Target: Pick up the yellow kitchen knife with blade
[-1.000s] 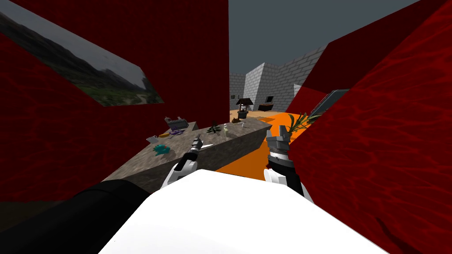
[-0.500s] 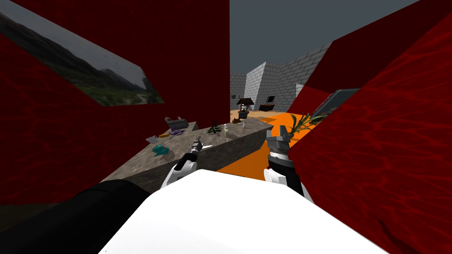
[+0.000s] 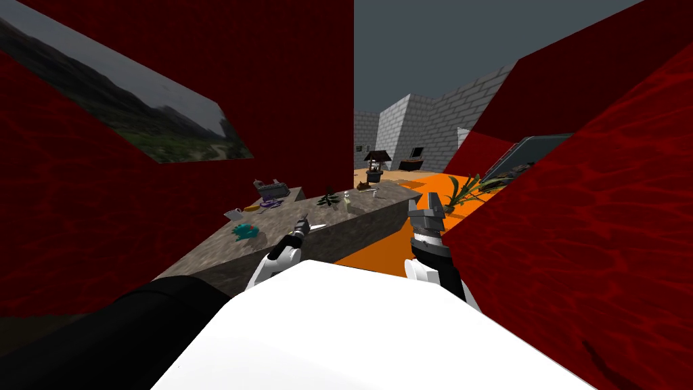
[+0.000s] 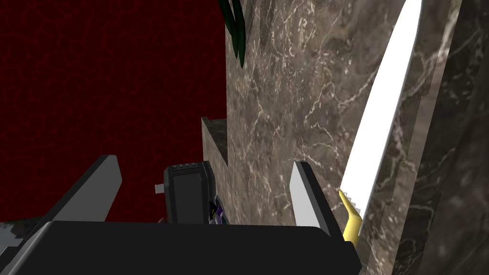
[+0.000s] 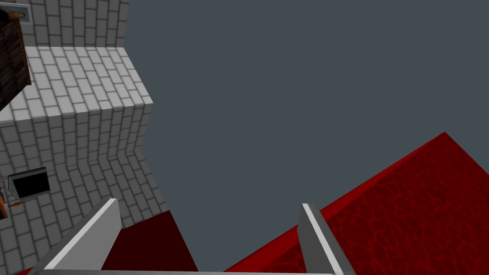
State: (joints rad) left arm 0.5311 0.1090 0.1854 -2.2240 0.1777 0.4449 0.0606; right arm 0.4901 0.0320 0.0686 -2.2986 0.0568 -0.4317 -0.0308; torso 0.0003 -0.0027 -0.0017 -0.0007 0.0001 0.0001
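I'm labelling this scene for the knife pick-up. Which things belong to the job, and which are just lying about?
Job: yellow-handled knife, flat on the marble counter; left tool, open, just beside its handle.
Lying about: teal object, small dark plant, grey appliance; right tool, open, off the counter.

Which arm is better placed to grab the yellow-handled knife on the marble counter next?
Left. The open left claw hangs over the brown marble counter, the white-bladed, yellow-handled kitchen knife lying just outside one of its fingers. The right claw is raised off the counter's end, above the orange floor.
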